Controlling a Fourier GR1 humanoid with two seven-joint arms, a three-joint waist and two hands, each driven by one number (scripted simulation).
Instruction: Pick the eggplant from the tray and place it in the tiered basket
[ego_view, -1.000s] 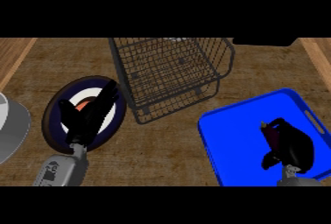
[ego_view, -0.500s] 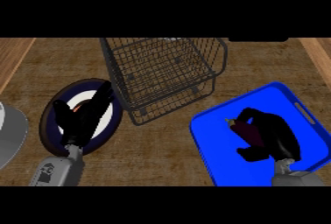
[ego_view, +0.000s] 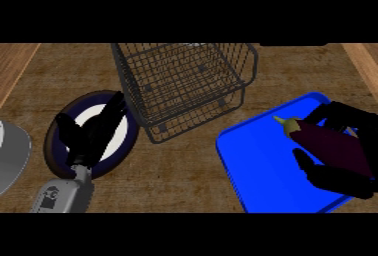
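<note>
A dark purple eggplant (ego_view: 334, 145) with a yellowish stem is held up above the blue tray (ego_view: 255, 167) at the right. My right hand (ego_view: 341, 177) wraps it, fingers curled over its far side and thumb against its near side. The dark wire tiered basket (ego_view: 184, 85) stands at the back centre, left of the tray. My left hand (ego_view: 92, 132) rests open at the left, fingers pointing up, over a plate.
A dark blue plate (ego_view: 127, 142) with a white middle lies under the left hand. A grey rounded object (ego_view: 11, 155) sits at the far left edge. Wooden rims (ego_view: 18, 65) border the counter on both sides.
The right hand has lifted the eggplant off the tray. The view has moved so everything sits further left. The left hand stays where it was.
</note>
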